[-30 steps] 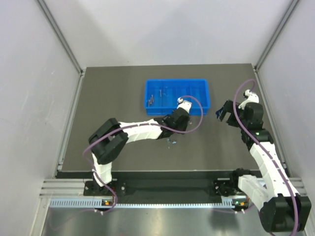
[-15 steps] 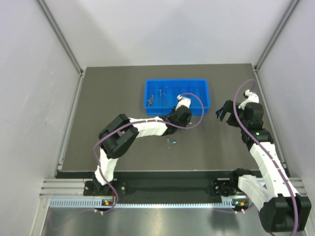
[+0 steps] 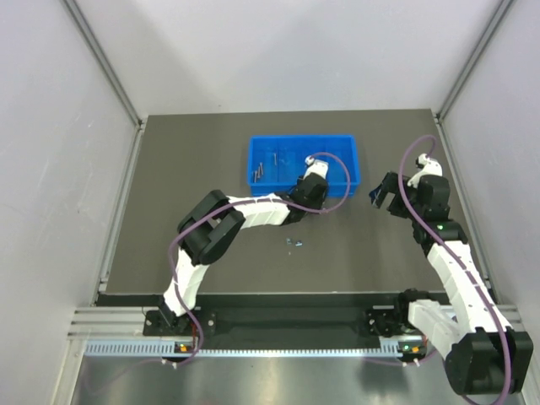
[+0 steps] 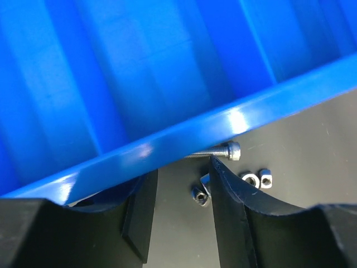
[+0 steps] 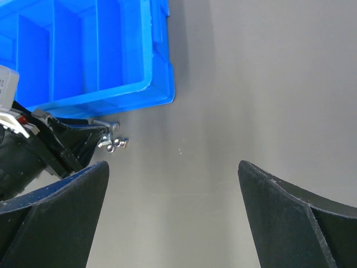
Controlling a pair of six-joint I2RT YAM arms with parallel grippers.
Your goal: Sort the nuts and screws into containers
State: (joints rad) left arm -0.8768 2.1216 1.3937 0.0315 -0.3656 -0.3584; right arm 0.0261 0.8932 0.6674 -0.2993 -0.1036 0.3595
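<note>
I am hovering the left gripper (image 4: pixel 182 176) at the blue tray's (image 4: pixel 234 120) near wall, jaws about half apart, a nut and part of a screw visible between them. One screw (image 4: pixel 220 152) and several nuts (image 4: pixel 249 178) are lying loose on the surface (image 4: pixel 301 151) just outside that wall. Best practice here, I judge: descending vertically on one piece only, jaws straddling it. The right gripper (image 5: pixel 173 167) is hanging wide open, empty.

A robotics lab cell — bare grey panels (image 3: pixel 46 169) and aluminium struts (image 3: pixel 103 61) box in a dark bench (image 3: pixel 186 177), slotted rail (image 3: pixel 287 347) at the frame's bottom.
</note>
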